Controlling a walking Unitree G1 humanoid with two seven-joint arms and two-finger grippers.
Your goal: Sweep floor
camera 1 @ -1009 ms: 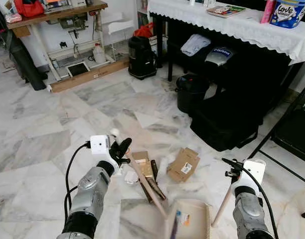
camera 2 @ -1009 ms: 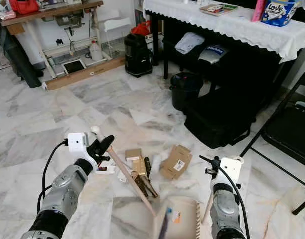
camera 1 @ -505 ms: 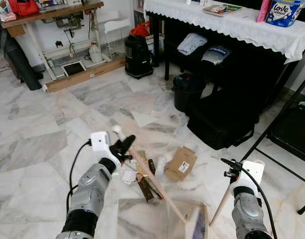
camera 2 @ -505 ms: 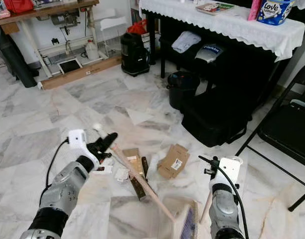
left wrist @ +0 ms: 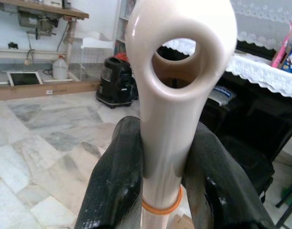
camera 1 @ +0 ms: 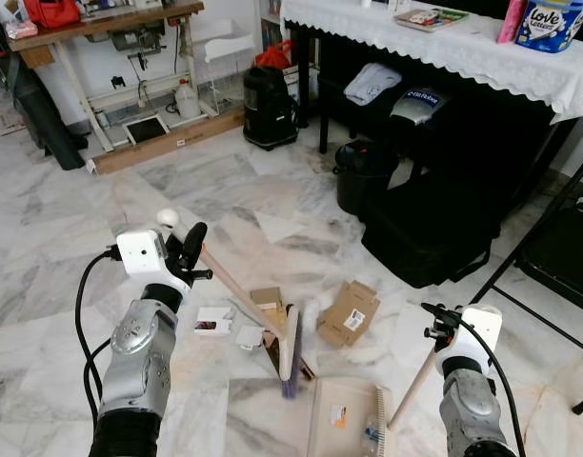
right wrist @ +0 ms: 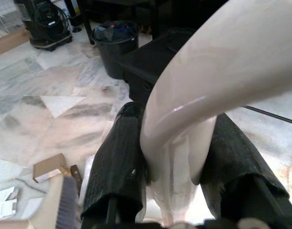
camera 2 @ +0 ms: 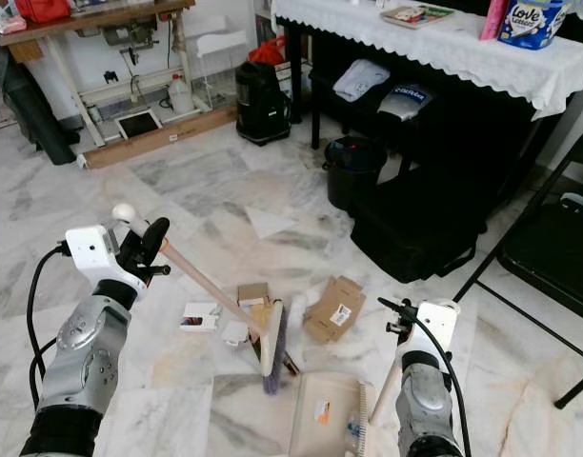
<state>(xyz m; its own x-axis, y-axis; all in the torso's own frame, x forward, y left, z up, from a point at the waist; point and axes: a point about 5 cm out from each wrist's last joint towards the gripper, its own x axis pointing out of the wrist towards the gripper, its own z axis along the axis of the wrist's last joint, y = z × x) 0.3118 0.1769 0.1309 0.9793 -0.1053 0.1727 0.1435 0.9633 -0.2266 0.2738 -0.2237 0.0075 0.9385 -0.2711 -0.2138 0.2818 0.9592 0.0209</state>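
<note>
Two end effectors are at work, each clamped on one cream handle. The left end effector (left wrist: 162, 191) has its two black fingers (left wrist: 115, 191) pressed tight against the broom handle (camera 1: 236, 291), just below the hanging hole at its top. From there the handle slants down to the broom head (camera 1: 290, 348), which stands on edge on the marble floor (camera 1: 72, 267) with its purple bristles touching the tiles. The right end effector (right wrist: 177, 171) is likewise closed around the dustpan handle (camera 1: 412, 388), fingers (right wrist: 119, 162) gripping both sides. That handle leads down to one cream dustpan (camera 1: 344, 419) lying flat on the floor, just beside the broom head, with a few scraps inside.

Litter lies around the broom head: one flattened cardboard box (camera 1: 350, 313) with a white label, one smaller brown box (camera 1: 267, 298), two small white cards (camera 1: 213, 321), and a dark brown strip partly hidden behind the bristles.

Further out, one black bucket (camera 1: 366, 177) and a black bag (camera 1: 434, 228) stand by a surface (camera 1: 482, 57) draped in white lace cloth. A black vacuum (camera 1: 271, 108) sits near a wooden workbench (camera 1: 101, 24), and a black folding chair (camera 1: 558, 257) stands at the robot's right.
</note>
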